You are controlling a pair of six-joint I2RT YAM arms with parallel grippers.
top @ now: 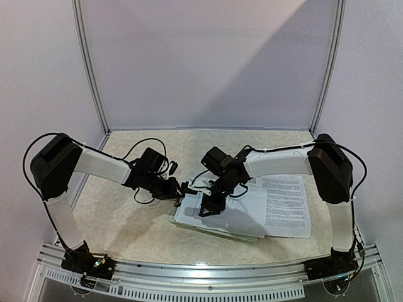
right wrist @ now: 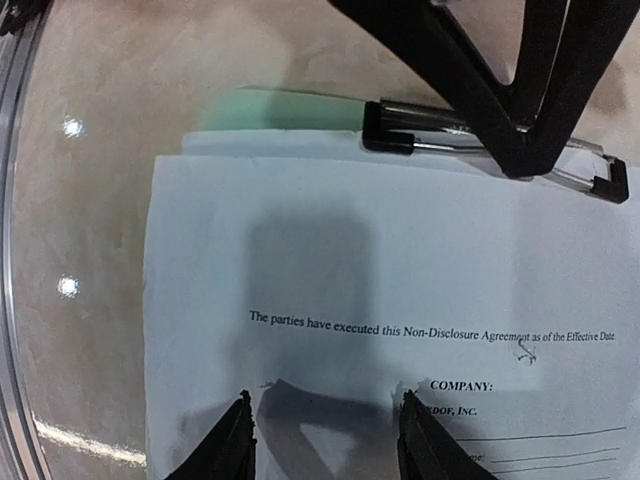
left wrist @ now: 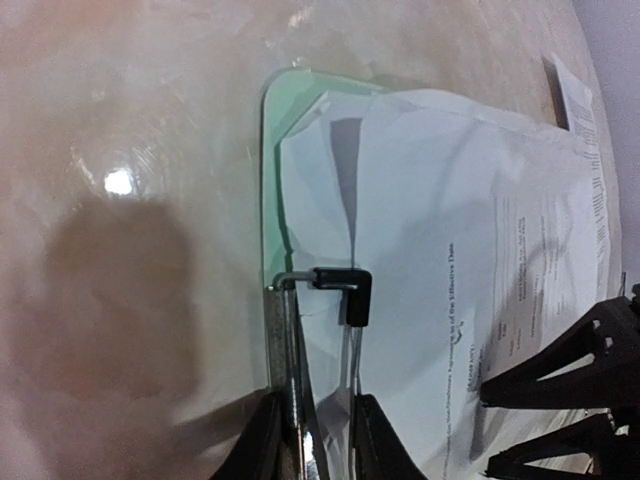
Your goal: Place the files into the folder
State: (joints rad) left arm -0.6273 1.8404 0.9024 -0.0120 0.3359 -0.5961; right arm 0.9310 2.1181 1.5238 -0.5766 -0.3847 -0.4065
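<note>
Folder [left wrist: 270, 200] lies left-right, clip [left wrist: 345, 285] end leftward; left claw [left wrist: 318, 410] clenched on clip; right claw [right wrist: 326, 405] parted.

Both arms are leaning in toward the middle, elbows raised at the outer sides.
The left gripper [top: 182, 189] is lying low and pointing right, its fingers [left wrist: 268, 440] squeezed nearly together. The right gripper [top: 211, 206] is pointing down and nearward, jaws standing apart, tips seemingly pressing down.

White-linked left arm [top: 101, 167] and right arm [top: 277, 162], black joints, looping black cables.
</note>
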